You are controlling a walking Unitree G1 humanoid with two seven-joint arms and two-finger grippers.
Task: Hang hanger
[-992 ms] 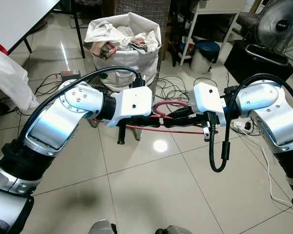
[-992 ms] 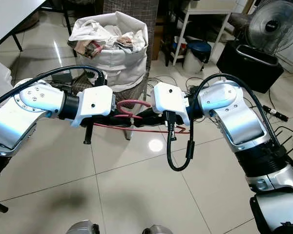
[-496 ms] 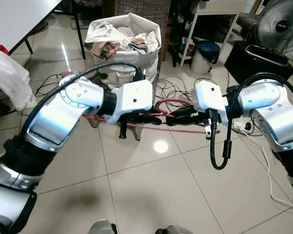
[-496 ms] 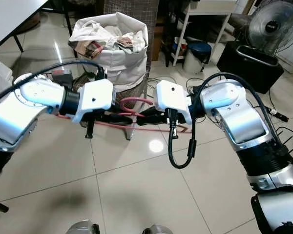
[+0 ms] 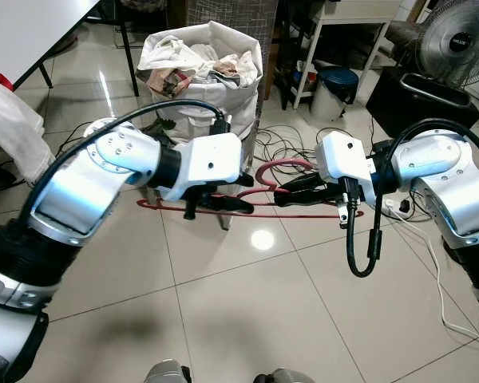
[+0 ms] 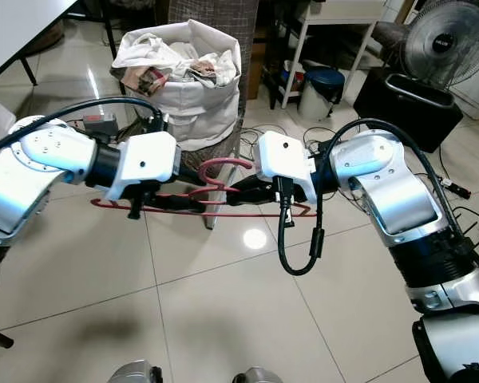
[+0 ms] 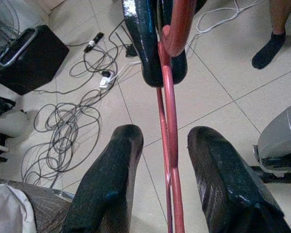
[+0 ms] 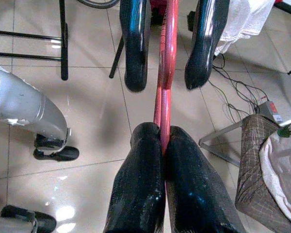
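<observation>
Over a tiled floor (image 5: 247,303), in front of a white bag (image 5: 203,68) stuffed with clothes, the right arm holds a red hanger (image 5: 259,209) level, well above the tiles. The right tool (image 8: 163,138) is clamped on the hanger's wire near the hook. The left tool (image 7: 157,141) has its fingers apart, the wire running between them without visible contact.
</observation>
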